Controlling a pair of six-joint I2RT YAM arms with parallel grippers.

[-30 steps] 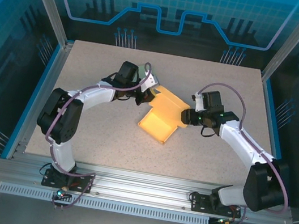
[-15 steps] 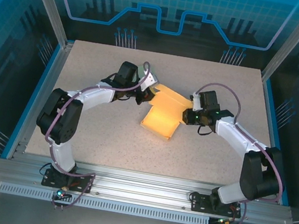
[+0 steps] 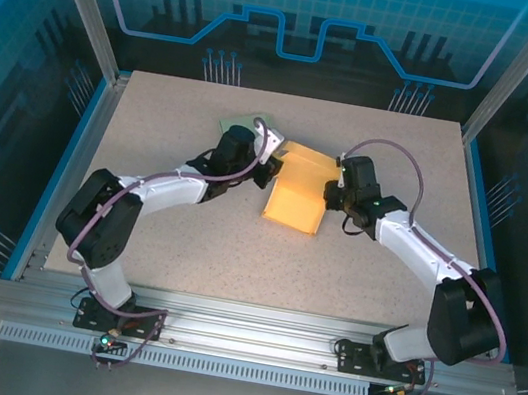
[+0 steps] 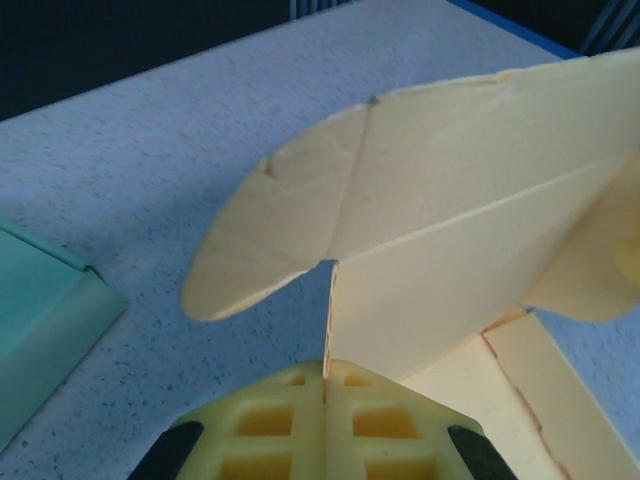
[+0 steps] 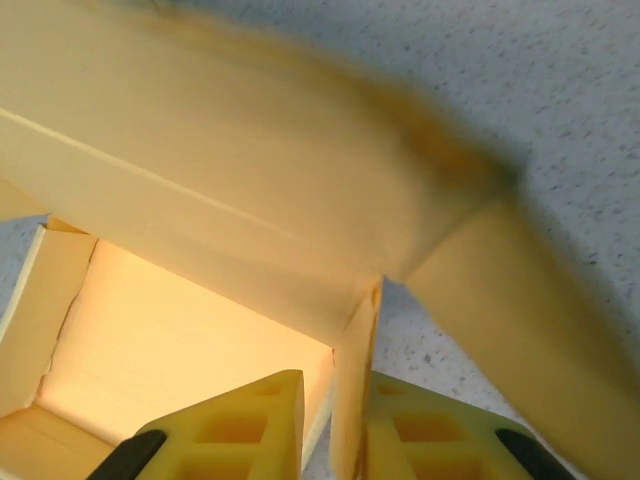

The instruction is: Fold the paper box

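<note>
The yellow paper box (image 3: 296, 197) lies in the middle of the table between both arms, its side walls raised. My left gripper (image 3: 268, 171) is at its left edge. In the left wrist view that gripper (image 4: 325, 368) is shut on the thin edge of a wall of the box (image 4: 450, 230), and a rounded flap (image 4: 270, 230) sticks out to the left. My right gripper (image 3: 330, 194) is at the box's right edge. In the right wrist view this gripper (image 5: 340, 385) is part open around an upright side wall (image 5: 352, 340), with the box's floor (image 5: 190, 340) to the left.
A pale green flat object (image 3: 246, 122) lies behind the left arm, also seen as a green slab (image 4: 40, 310) on the left of the left wrist view. Speckled tabletop (image 3: 234, 253) spreads in front of the box, inside a blue-edged frame.
The right gripper has partly closed around the box's right wall. Both grippers and the box have shifted; the box now stands squarer and narrower, with its sides drawn up.
</note>
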